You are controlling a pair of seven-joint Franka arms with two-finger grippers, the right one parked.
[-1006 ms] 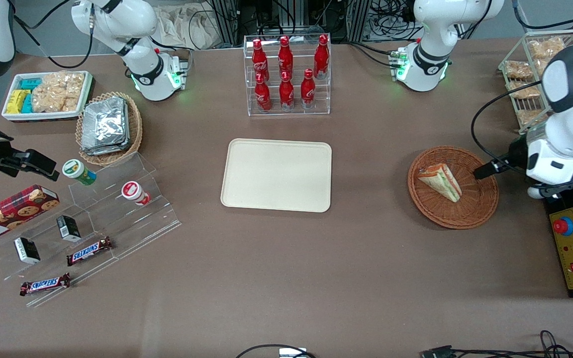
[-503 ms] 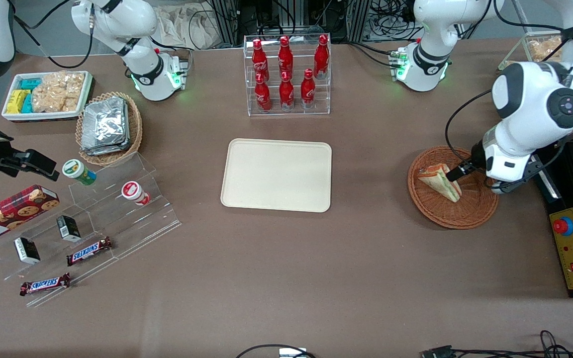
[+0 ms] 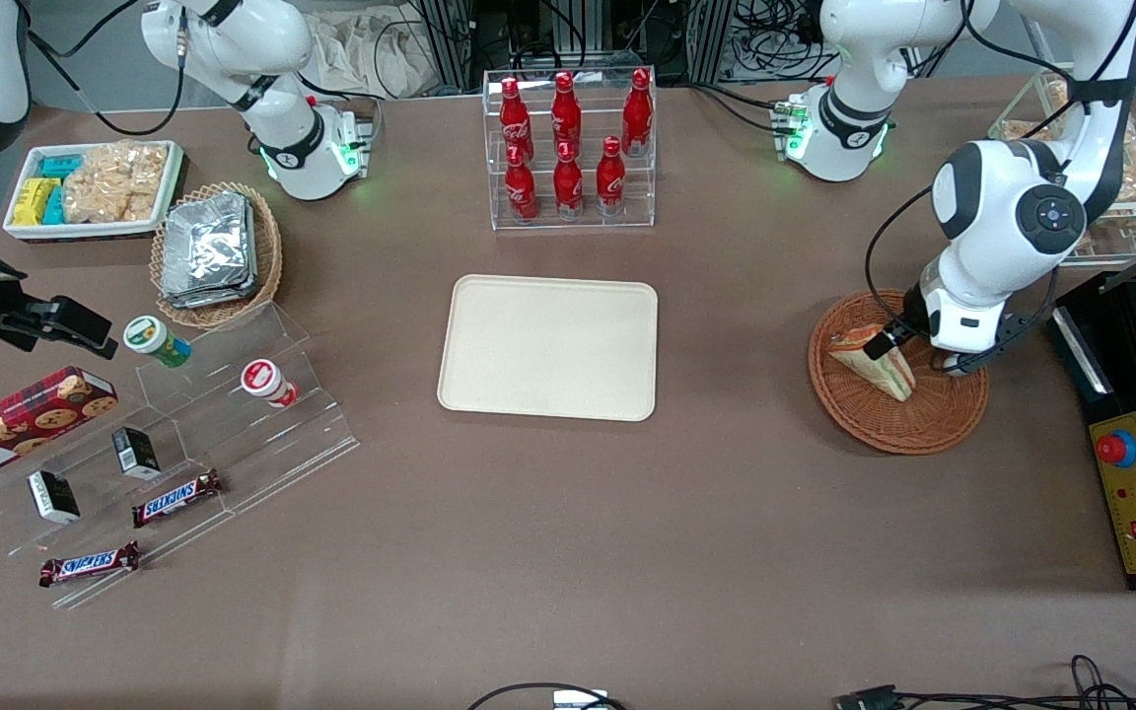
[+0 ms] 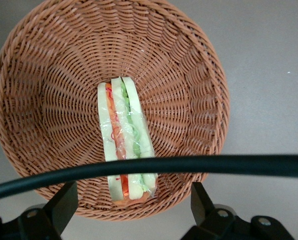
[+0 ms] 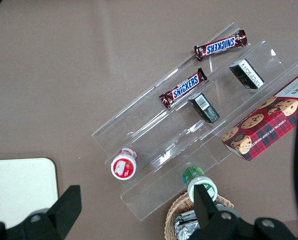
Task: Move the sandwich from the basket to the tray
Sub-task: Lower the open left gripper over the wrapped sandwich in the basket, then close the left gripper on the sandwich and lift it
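- The small triangular sandwich (image 3: pixel 874 361) of white bread with green and red-orange filling, in clear wrap, lies inside the round, shallow, reddish-brown woven wicker basket (image 3: pixel 923 419), at the right of the front frame, toward the working arm's end of the brown surface (image 3: pixel 568 552).
- In the wrist view the sandwich (image 4: pixel 125 145) lies on its edge across the basket (image 4: pixel 49 75) floor, its bread and filling layers facing up, one end touching the woven wall.
- The left arm's hand (image 3: pixel 933 357) hangs well above the basket, clear above the sandwich; in the front frame its body covers part of the wedge.
- The dark fingers (image 4: pixel 64 207) stand well apart, one on either side of the sandwich's end, and hold nothing; neither touches the wrap.
- A black cable (image 4: pixel 188 164) crosses the wrist view in front of the sandwich.
- The flat rectangular cream-beige tray (image 3: pixel 548 347) with rounded corners and a low rim lies at the centre of the front frame, well apart from the basket, with nothing on it.
- A clear rack of red bottles (image 3: pixel 568 148) stands at upper centre, farther from the front camera than the tray.
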